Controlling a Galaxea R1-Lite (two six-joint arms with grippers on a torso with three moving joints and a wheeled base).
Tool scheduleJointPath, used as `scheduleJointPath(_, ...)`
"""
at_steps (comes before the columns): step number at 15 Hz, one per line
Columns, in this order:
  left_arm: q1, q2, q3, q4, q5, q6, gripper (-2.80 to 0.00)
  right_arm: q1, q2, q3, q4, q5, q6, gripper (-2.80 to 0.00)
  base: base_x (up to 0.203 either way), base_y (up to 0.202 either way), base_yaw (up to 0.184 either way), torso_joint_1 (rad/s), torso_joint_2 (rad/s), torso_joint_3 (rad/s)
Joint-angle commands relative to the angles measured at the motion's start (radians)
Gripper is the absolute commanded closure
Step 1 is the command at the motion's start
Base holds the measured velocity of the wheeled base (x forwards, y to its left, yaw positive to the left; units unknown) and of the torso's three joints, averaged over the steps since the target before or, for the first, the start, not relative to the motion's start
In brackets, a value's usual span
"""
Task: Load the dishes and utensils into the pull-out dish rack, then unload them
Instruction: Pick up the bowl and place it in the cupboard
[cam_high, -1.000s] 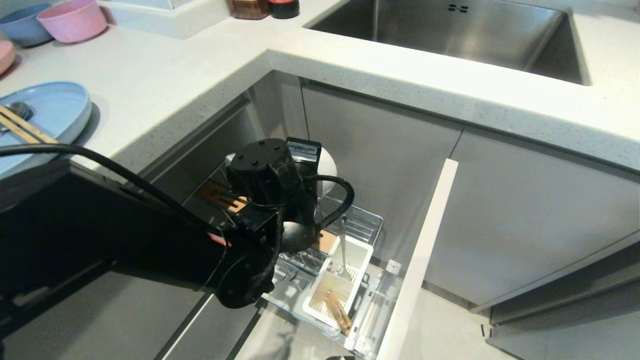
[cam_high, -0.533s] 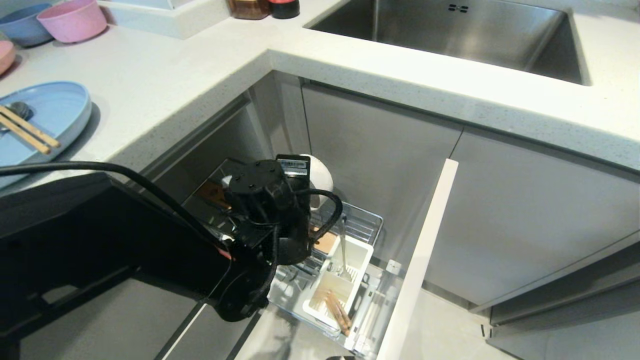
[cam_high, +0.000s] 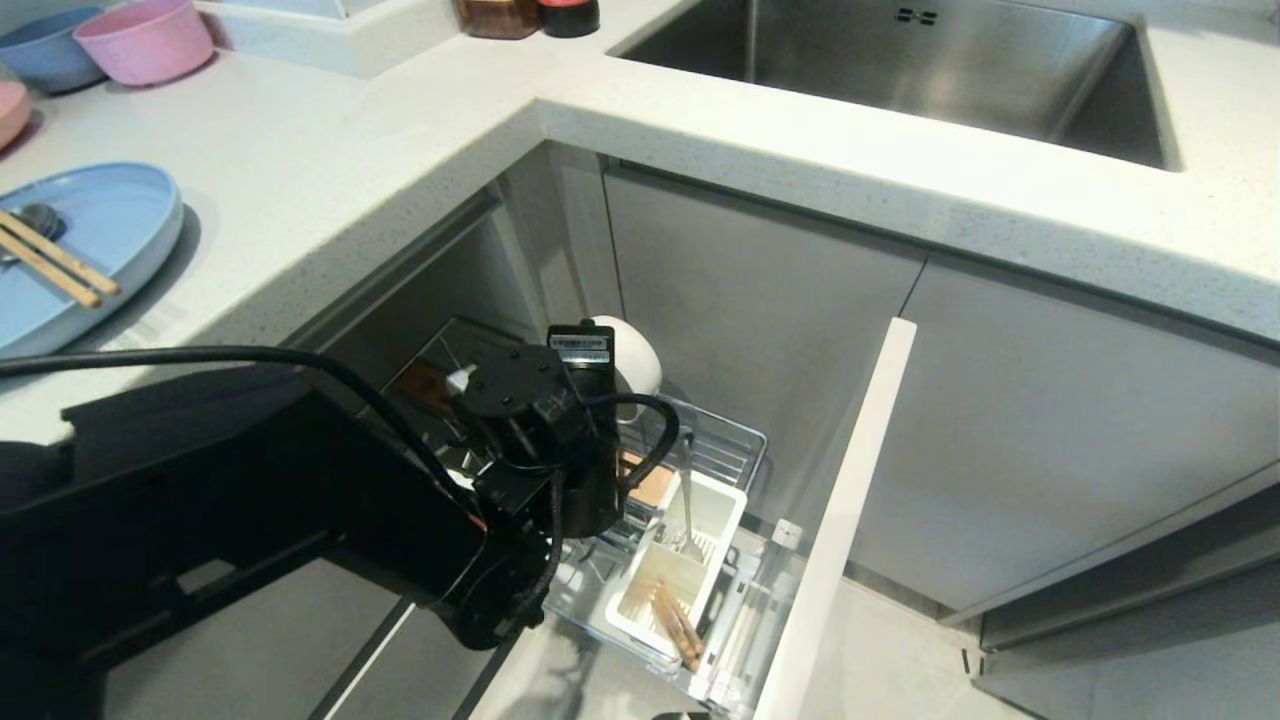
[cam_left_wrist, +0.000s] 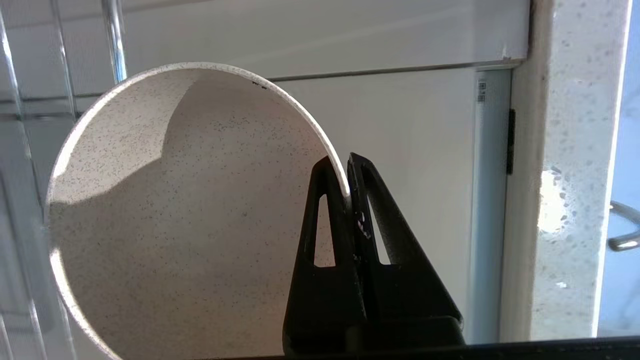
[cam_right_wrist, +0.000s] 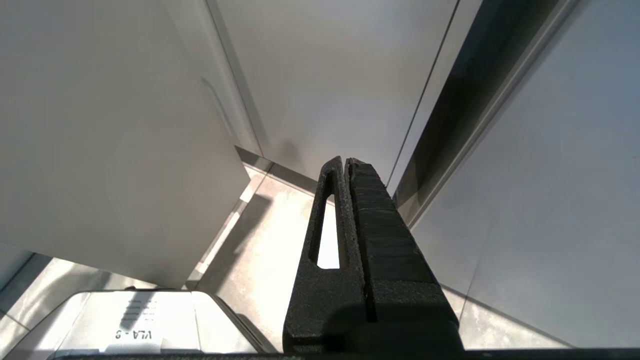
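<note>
Countertop (cam_high: 330, 170) wraps around sink (cam_high: 900, 70) above cabinets (cam_high: 1050, 440).

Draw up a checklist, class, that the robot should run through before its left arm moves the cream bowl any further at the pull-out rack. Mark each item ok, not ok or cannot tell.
1. Left gripper pinches the rim of the cream bowl, one finger inside and one outside: ok.
2. Bowl on edge over the pull-out dish rack, behind the white caddy: ok.
3. Bowl seated between the rack's wires: cannot tell, the arm hides its base.
4. Chopsticks and spoon in the caddy, clear of the bowl: ok.
5. Blue plate loaded into the rack: not ok, it sits on the counter.
6. Right gripper shut and away from the rack: ok.
</note>
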Motion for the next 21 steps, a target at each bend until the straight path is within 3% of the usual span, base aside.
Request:
scheduleJointPath(1,0.003,0.021,-0.001,-0.025,0.003,-0.015,0.00,0.000,0.001,0.002,0.000,0.000,0.000,0.00,0.000,0.000,0.000,0.000,0.00,0.000)
scheduleJointPath(9,0.014,0.073,-0.006,-0.051,-0.014,-0.031,0.00,0.000,0.001,0.002,0.000,0.000,0.000,0.00,0.000,0.000,0.000,0.000,0.00,0.000)
scheduleJointPath(12,0.016,0.084,-0.006,-0.051,-0.061,-0.029,0.00,0.000,0.001,0.002,0.000,0.000,0.000,0.00,0.000,0.000,0.000,0.000,0.00,0.000)
scheduleJointPath(21,0.014,0.101,0.002,-0.051,-0.045,-0.032,0.00,0.000,0.001,0.000,0.000,0.000,0.000,0.00,0.000,0.000,0.000,0.000,0.00,0.000)
